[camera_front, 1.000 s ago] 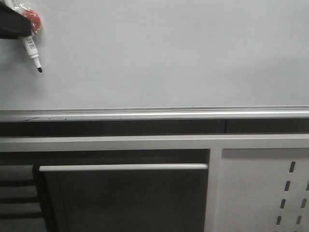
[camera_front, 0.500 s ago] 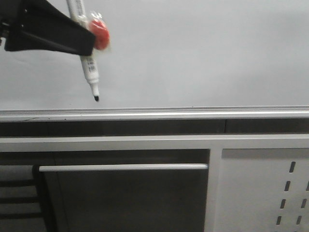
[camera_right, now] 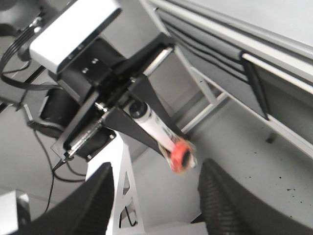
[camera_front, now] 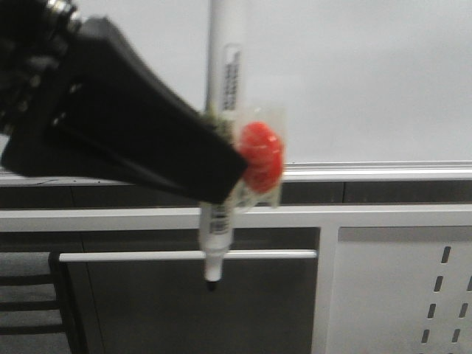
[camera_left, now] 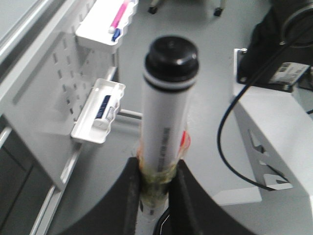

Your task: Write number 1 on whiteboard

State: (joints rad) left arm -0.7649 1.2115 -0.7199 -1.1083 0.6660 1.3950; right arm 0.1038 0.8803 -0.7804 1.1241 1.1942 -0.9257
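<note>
Two fingers, left arm: the left gripper has its black fingers clenched on a marker, one finger on each side of the barrel, with yellowish tape wrapped around the barrel at the grip.
Marker: a white barrel with small black print, roughly upright in the front view, black tip pointing down and black rear cap facing the left wrist camera.
Red piece: a round red part under clear tape sits on the side of the barrel just beside the fingers; it also shows in the right wrist view.
Tip position: in the front view the tip lies below the silver rail, in front of the dark lower section, near a horizontal silver bar; whether it touches anything there I cannot tell, since the view is blurred.
Right arm: the right gripper is spread wide, its two dark ribbed fingers well apart with nothing between them.
Whiteboard: the whiteboard fills the upper part of the front view behind the marker, pale grey-white and glossy; its visible surface is plain.
Surroundings: a light grey panel with slot holes stands at lower right of the front view; small white trays hang on a slotted panel in the left wrist view.
</note>
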